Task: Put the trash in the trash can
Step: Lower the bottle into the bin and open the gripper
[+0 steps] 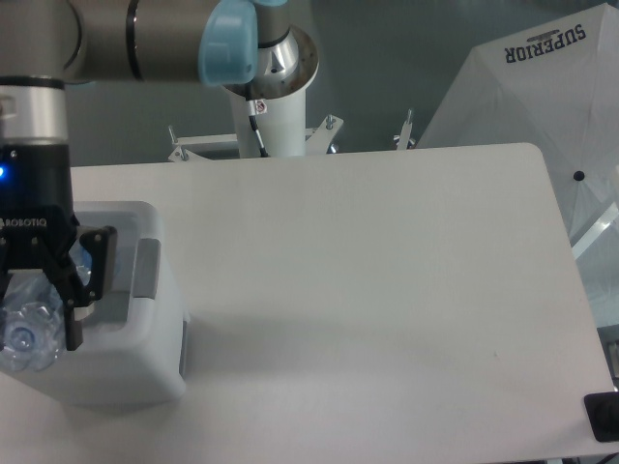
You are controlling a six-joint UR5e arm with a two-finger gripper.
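- Clear bluish crumpled plastic bottle sits clamped between the fingers of the black two-finger pincer, at the far left edge of the view.
- It hangs over the opening of the boxy white plastic trash can with its grey side panel (the bin's left part is cut off by the frame).
- That bin stands on the white surface, at its left end.
- White wrapper: not visible.

A white tabletop fills the view; beyond its right edge stands a white umbrella printed SUPERIOR.
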